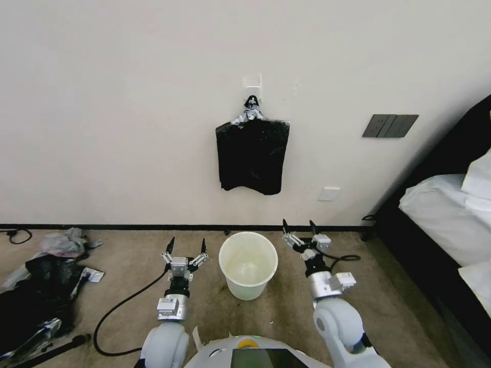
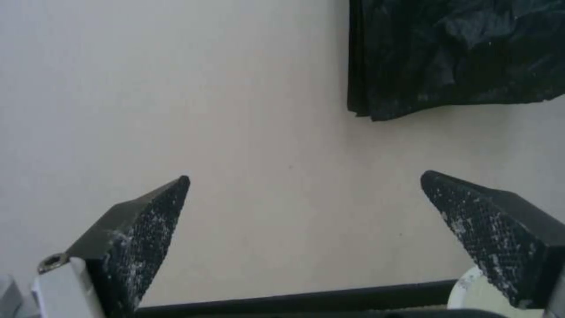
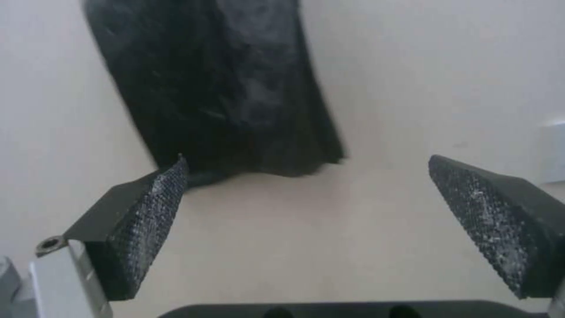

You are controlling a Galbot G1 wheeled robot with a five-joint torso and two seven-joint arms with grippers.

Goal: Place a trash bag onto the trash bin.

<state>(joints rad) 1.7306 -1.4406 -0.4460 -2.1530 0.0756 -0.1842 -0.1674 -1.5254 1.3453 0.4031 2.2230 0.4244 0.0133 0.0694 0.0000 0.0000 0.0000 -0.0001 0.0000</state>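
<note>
Trash bin: a small round cream-white bin (image 1: 248, 265) stands upright on the carpet in the lower centre of the head view, close to the wall. It is unlined, its pale inside bare, and a sliver of its rim shows in the lower right corner of the left wrist view.

Trash bag: no single loose bag is in either gripper or on the bin. The nearest supply is a flat sheaf of black bags (image 1: 252, 156) hanging from a wall hook (image 1: 252, 82) by a clip at its top, in the centre of the head view, straight above the bin and well apart from it.

Left gripper: the left gripper (image 1: 185, 247) hovers just left of the bin, pointing at the wall, fingers spread wide with nothing between them.

Right gripper: the right gripper (image 1: 298, 228) hovers just right of the bin, a little nearer the wall, fingers likewise spread and empty.

Step in hand: by my reading, the very start; both arms are poised either side of the bin with no bag taken.

Next move calls for: likely a reach up to the sheaf's lower edge and a pinch on one thin layer only, which looks fiddly since the sheets lie flat together.

Surroundings: a heap of black and grey plastic litter (image 1: 41, 286) lies at the lower left; a bed (image 1: 450, 214) fills the right edge.
</note>
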